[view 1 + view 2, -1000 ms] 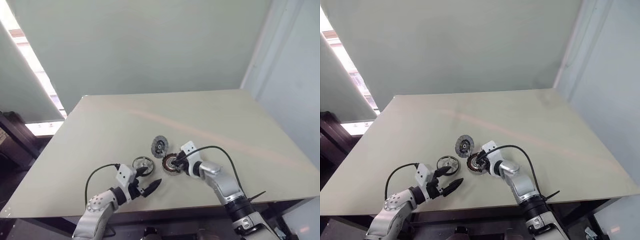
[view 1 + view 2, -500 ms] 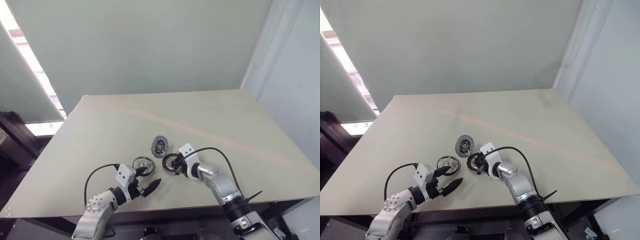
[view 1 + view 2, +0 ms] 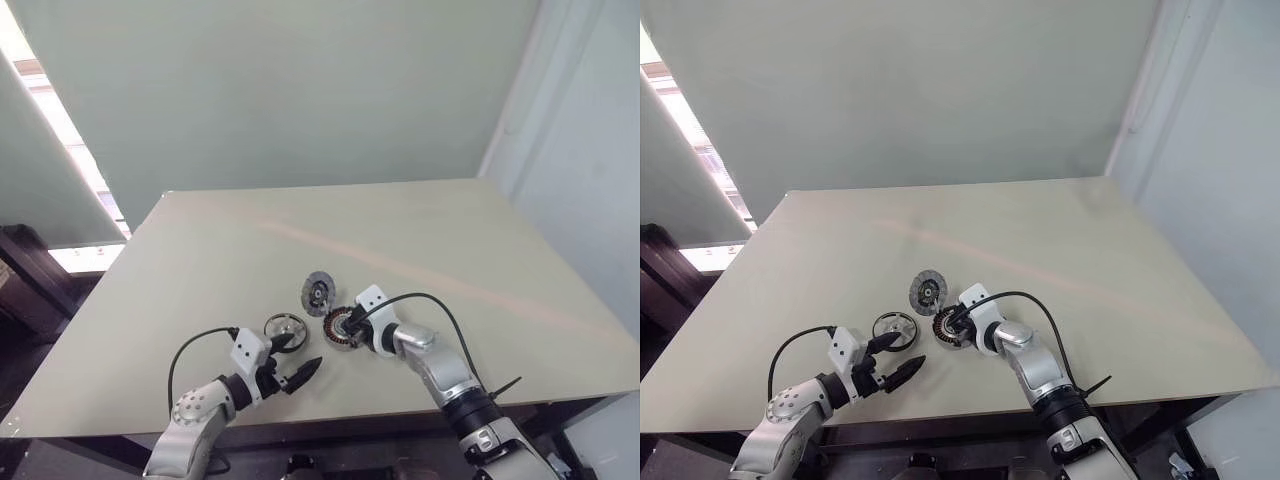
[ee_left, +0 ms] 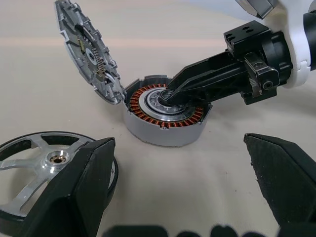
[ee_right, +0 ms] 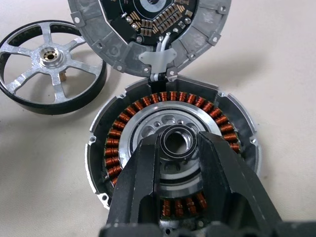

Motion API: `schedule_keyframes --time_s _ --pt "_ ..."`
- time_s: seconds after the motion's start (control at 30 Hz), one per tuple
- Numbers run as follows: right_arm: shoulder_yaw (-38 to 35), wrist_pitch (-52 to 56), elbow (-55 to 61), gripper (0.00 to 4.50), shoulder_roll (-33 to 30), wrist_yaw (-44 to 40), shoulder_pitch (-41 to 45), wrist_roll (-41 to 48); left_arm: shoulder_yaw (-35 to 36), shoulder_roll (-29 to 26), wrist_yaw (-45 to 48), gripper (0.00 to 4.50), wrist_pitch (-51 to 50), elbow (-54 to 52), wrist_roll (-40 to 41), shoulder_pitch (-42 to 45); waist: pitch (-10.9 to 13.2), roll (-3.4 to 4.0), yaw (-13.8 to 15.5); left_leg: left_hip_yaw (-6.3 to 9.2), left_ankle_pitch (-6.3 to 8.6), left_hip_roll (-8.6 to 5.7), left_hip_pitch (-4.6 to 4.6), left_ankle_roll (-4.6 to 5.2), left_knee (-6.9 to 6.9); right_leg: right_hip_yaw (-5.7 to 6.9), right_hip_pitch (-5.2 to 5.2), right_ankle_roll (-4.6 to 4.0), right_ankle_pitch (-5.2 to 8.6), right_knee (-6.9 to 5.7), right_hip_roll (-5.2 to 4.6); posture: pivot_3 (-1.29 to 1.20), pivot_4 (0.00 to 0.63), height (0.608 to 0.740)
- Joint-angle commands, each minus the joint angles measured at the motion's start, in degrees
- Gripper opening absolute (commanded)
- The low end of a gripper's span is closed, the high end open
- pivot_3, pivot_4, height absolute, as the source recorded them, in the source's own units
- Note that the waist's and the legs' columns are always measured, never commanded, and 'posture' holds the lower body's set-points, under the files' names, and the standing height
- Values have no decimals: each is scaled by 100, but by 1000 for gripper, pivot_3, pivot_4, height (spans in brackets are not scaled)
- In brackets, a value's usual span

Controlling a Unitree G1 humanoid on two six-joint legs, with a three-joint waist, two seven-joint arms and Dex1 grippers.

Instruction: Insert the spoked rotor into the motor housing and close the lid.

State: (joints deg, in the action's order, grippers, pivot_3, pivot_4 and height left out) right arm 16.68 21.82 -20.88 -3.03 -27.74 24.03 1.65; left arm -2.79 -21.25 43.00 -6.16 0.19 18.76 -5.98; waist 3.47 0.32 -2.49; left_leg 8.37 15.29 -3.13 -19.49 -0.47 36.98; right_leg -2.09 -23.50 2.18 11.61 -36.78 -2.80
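Right gripper (image 5: 178, 148) jaws clamp motor housing (image 5: 123, 148) centre ring; left gripper (image 4: 182, 187) jaws spread beside spoked rotor (image 4: 34, 158).

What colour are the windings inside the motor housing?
Copper-orange, ringing the motor housing; right wrist view shows them best.

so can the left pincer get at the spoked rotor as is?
Probably yes. The left pincer is open right beside the spoked rotor, which lies flat on the table with nothing over it. The right pincer is busy at the motor housing, off to the side.

Worktop (image 3: 420, 225): plain beige, matt.
Wall (image 3: 300, 90): pale green, bare.
Window strip (image 3: 70, 130): bright daylight at the left.
Right wall (image 3: 590, 170): white.
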Motion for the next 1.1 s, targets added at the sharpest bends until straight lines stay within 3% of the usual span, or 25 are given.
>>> schedule_keyframes --time_s 0.03,1.1 --pt "-22 -103 72 801 41 -59 163 -10 111 -44 -11 4500 95 -255 5 71 0 0 -17 0 0 0 0 0 0 0 0 0 0 0 0 0 0 740" --pt "20 -221 -157 801 154 -123 173 -142 106 -93 -39 4500 92 -274 6 39 -1 1 -34 2 0 0 1 0 -1 0 0 0 0 0 0 0 0 740"
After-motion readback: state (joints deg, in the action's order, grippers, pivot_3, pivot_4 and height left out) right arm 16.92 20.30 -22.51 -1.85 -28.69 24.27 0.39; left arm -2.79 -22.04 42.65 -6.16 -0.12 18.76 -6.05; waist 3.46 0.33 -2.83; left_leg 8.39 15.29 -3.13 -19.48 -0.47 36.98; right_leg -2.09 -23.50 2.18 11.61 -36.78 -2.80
